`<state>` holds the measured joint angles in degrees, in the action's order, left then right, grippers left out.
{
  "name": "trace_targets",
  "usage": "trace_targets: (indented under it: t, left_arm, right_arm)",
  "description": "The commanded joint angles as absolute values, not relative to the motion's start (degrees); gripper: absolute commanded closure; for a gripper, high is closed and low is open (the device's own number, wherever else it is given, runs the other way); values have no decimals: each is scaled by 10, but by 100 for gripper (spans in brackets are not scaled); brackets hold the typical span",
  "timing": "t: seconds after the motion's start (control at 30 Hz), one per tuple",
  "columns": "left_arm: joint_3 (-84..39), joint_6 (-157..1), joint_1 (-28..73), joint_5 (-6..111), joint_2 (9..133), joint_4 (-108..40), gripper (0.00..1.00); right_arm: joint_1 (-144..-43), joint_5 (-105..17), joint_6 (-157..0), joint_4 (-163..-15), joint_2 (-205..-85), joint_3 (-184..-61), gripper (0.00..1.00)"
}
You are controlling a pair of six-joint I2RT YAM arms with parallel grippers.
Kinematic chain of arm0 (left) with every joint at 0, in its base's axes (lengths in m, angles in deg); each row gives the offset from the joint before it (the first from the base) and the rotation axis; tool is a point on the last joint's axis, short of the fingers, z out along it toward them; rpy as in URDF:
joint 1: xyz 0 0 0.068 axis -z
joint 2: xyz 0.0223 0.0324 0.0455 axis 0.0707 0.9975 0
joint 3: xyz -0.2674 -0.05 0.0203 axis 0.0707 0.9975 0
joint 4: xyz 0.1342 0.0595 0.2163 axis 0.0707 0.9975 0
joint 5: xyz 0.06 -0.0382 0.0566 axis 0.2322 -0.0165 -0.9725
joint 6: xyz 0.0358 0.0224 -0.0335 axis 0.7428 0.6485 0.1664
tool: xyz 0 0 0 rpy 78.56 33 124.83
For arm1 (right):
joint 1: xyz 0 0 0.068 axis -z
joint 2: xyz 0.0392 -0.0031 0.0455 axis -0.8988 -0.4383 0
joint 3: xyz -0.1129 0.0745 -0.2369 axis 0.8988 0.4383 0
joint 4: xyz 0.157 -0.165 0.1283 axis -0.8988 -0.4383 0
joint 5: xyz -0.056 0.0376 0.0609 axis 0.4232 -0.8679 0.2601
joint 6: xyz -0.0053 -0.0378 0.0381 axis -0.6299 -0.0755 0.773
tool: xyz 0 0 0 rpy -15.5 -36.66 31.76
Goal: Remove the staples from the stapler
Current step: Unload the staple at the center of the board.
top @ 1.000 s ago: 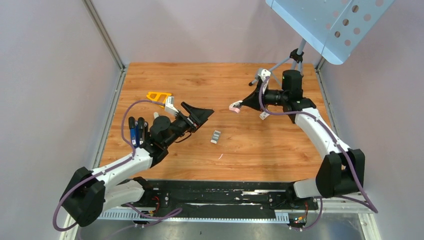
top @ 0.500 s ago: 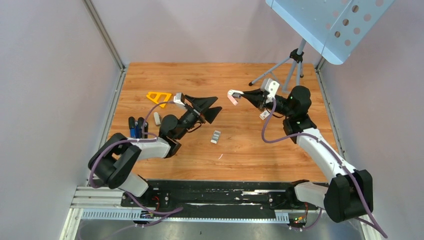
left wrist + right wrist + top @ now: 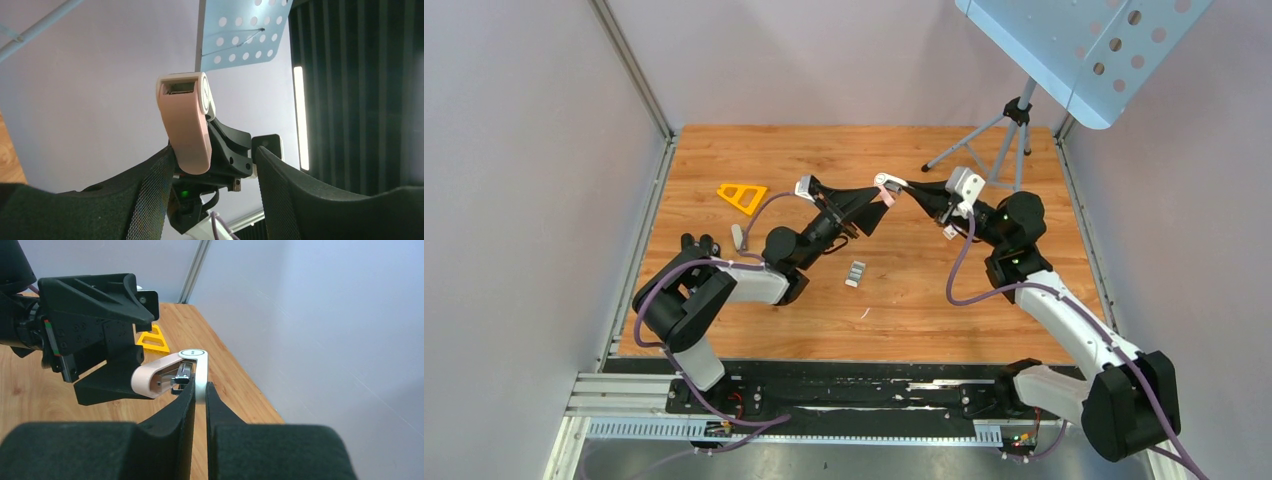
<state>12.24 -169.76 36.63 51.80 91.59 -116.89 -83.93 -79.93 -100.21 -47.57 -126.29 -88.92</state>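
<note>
Pink-and-white plastic sits pinched in my right gripper [image 3: 200, 388]: its two fingers are closed on the white arm of the small pink stapler [image 3: 161, 374]. That stapler is hinged open in a V, and a bit of metal shows inside the gap. I hold it above the table [image 3: 824, 150], clear of the wood, with its pink arm pointing at my other arm.

My left gripper [image 3: 215, 155] faces it with the jaws spread wide. In the left wrist view the pink end hangs between the two fingers, close against the left one. I cannot tell whether it touches.

Below and a little nearer to me, the staples [image 3: 855, 272] lie flat on the wood as a short grey bar, apart from both arms. A thin white sliver [image 3: 864, 313] lies nearer still.

Black tips of something else show at the table's left side, right behind my left arm's elbow; most of it is hidden. A small white piece [image 3: 737, 236] lies just beside them, and an orange triangle [image 3: 742, 196] lies farther back. A tripod [image 3: 999, 135] stands at the far right corner.
</note>
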Motion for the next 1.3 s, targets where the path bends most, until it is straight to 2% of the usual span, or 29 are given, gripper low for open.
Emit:
trace_targets:
  t: [0.0,0.17,0.73,0.97,1.03,1.07,1.1,1.27]
  left_arm:
    - [97,-1698,373,523,927,-1197,40]
    - [94,-1701,375,528,934,-1196,56]
    - [87,-1707,376,540,953,-1205,63]
    - [84,-1710,376,539,968,-1231,88]
    - [82,-1704,375,543,973,-1238,99]
    - [82,-1692,375,548,974,-1239,100]
    - [83,-1677,374,553,974,-1239,100]
    - [100,-1607,356,586,969,-1239,100]
  right_arm:
    - [-854,-785,-990,-440,-1245,-877,100]
    - [-856,-785,-997,-439,-1238,-870,100]
    - [-863,-794,-1015,-446,-1226,-859,100]
    - [-863,-798,-1016,-454,-1224,-859,100]
    - [-863,-796,-1014,-463,-1223,-862,100]
    - [-863,-790,-1012,-470,-1222,-864,100]
    - [-863,-784,-1010,-481,-1221,-867,95]
    - [-861,-752,-1000,-588,-1198,-886,35]
